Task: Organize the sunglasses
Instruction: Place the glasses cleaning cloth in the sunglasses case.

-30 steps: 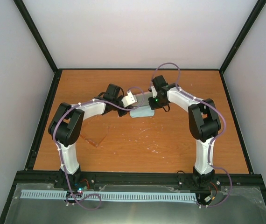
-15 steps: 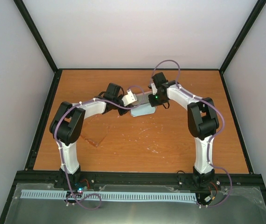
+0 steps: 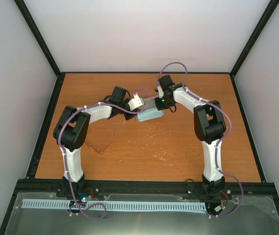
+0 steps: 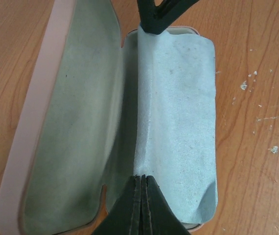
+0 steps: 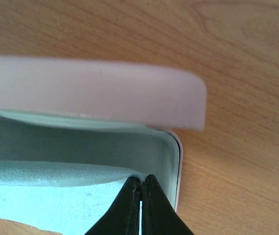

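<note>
The pink case [image 4: 36, 122] lies open, its pale blue inside up; its lid also shows in the right wrist view [image 5: 95, 93]. The light blue cloth [image 4: 178, 122] is stretched over the case's right half and shows in the top view [image 3: 149, 115]. My left gripper [image 4: 143, 177] is shut on the cloth's near edge. My right gripper [image 5: 141, 180] is shut on the cloth's [image 5: 56, 196] far edge at the case's end; its fingers [image 4: 161, 14] show in the left wrist view. The amber sunglasses [image 3: 100, 145] lie on the table at the left, apart from both grippers.
The wooden table [image 3: 178, 147] has black rails along its edges and white walls behind. Small white specks [image 4: 244, 85] lie on the wood to the right of the case.
Both grippers have carried the cloth a little toward the back and over the open case. The right arm has shifted only slightly. The sunglasses have not moved.
</note>
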Controlling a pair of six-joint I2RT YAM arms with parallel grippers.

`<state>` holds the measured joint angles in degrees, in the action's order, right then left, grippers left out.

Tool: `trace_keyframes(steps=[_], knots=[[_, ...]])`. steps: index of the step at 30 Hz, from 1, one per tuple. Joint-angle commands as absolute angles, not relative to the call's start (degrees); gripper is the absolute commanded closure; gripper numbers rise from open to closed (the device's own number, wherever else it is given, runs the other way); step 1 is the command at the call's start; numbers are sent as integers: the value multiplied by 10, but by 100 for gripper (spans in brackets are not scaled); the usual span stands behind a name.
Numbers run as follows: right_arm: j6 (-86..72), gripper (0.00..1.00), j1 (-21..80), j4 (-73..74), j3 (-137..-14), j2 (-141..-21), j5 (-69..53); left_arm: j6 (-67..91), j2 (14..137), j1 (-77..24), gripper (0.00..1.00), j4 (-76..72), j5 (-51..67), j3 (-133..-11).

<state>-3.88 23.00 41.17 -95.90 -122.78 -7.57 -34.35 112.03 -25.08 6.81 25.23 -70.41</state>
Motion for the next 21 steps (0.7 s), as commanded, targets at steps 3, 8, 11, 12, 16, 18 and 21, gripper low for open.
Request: trace_keyframes(steps=[3,8,11,12,16,18,21], knots=[[-34,97,224,416,-996,-1247,-80,-341,1132,-245,99,52,254,-725],[-35,97,223,417,-1002,-1256,-89,-344,1136,-244,99,49,249,-725],[-35,97,223,417,-1001,-1261,-93,-346,1142,-244,99,47,246,-726],[-35,97,223,417,-1001,-1262,-94,-346,1144,-244,99,47,244,-726],[-35,97,223,417,-1001,-1266,-93,-348,1149,-244,99,43,241,-725],[-35,97,223,417,-1003,-1269,-93,-347,1150,-244,99,39,238,-725],[-37,97,223,416,-1010,-1273,-94,-347,1153,-244,99,34,235,-727]])
